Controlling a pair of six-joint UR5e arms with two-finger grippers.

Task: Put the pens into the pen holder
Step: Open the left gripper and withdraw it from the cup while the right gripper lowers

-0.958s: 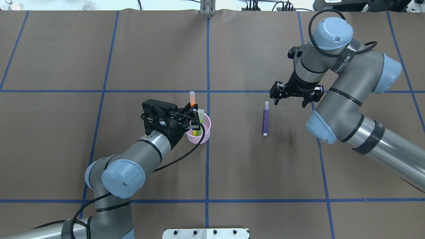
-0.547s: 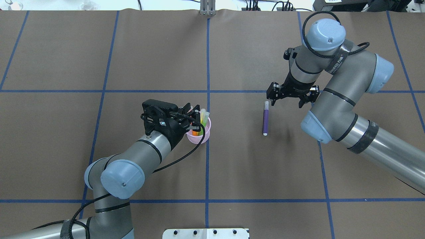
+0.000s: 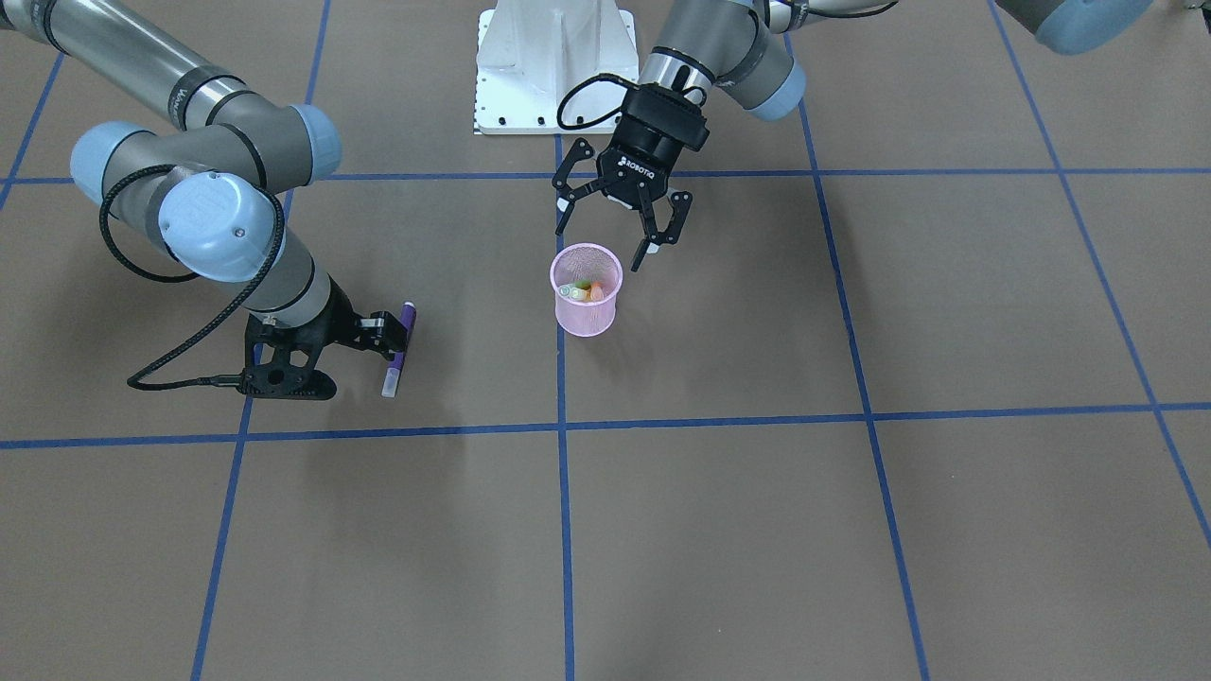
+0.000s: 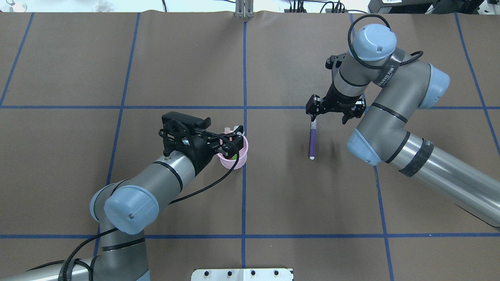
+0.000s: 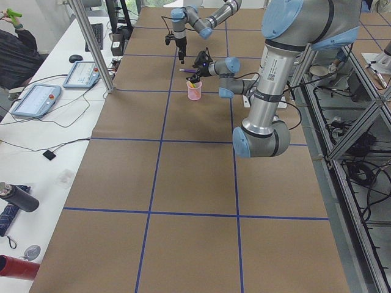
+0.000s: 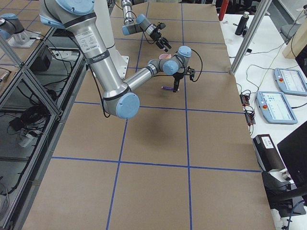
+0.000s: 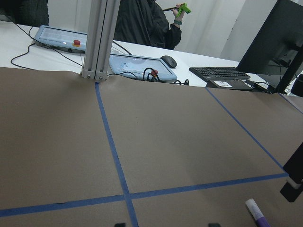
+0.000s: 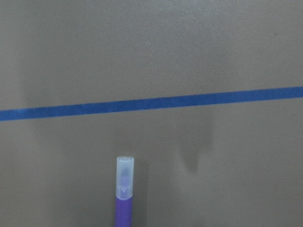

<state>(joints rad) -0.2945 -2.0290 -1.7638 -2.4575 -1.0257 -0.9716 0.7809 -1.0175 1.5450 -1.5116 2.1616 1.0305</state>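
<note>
The pink mesh pen holder (image 3: 587, 320) stands near the table's middle and also shows in the overhead view (image 4: 241, 159). Green (image 3: 575, 291) and orange (image 3: 597, 293) pens stand inside it, with a third pale-capped one that I cannot tell apart. My left gripper (image 3: 603, 244) is open and empty just above the holder's robot-side rim. It also shows in the overhead view (image 4: 233, 139). The purple pen (image 4: 312, 140) lies flat on the table. My right gripper (image 4: 329, 119) is open, points down and hovers low over it, one finger (image 3: 386, 333) beside it. The right wrist view shows the pen's pale cap end (image 8: 125, 172).
The table is covered in brown paper with a grid of blue tape lines (image 4: 244, 78). The white robot base plate (image 3: 553, 66) is at the robot's side. Side benches hold control tablets (image 5: 36, 97), (image 6: 283, 91) and bottles (image 5: 18, 198).
My left gripper let the orange pen go into the holder, opened and drew back slightly. My right gripper moved left and slightly down toward the purple pen.
</note>
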